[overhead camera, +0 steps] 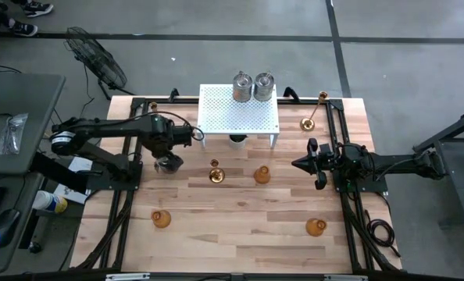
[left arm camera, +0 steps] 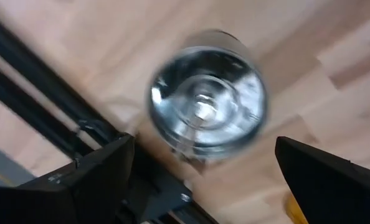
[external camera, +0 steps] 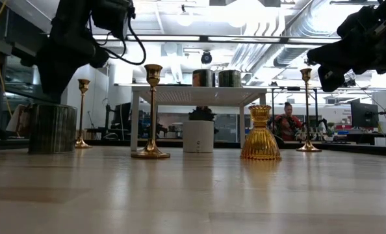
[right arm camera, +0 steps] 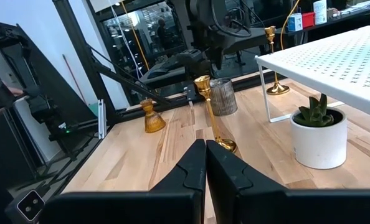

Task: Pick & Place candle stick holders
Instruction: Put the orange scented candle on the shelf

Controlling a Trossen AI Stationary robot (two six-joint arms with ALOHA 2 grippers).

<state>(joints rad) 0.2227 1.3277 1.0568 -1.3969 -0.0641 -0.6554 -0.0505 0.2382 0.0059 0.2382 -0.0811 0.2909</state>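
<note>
**Mia:** When you look down from above, what is on the far left?

**Ben:** The left gripper (overhead camera: 169, 160) is there. It hangs over a silvery jar holder (overhead camera: 168, 164) that stands on the wooden table (overhead camera: 240, 234), near the left rail. From its wrist I see straight down into the jar (left arm camera: 207, 106). Its two dark fingers (left arm camera: 91, 180) are spread wide, one on each side, and they do not touch the jar.

**Mia:** What is close to it?

**Ben:** An amber holder (overhead camera: 161, 218) sits near the front left. Next, in the middle, a gold candlestick (overhead camera: 215, 175) stands up, and a second amber holder (overhead camera: 262, 174) stands just beside it.

**Mia:** And the white thing?

**Ben:** That is a white rack with little holes (overhead camera: 240, 111). Two more silvery jars (overhead camera: 252, 86) stand on its back edge, side by side. A small plant in a white pot (overhead camera: 237, 140) sits under the rack.

**Mia:** What about the right side?

**Ben:** A tall gold candlestick (overhead camera: 312, 119) stands by the back right corner. A third amber holder (overhead camera: 316, 227) is near the front right. The right gripper (overhead camera: 298, 165) waits by the right rail and points to the middle. Its fingers (right arm camera: 185, 174) are pressed together and hold nothing.
</note>
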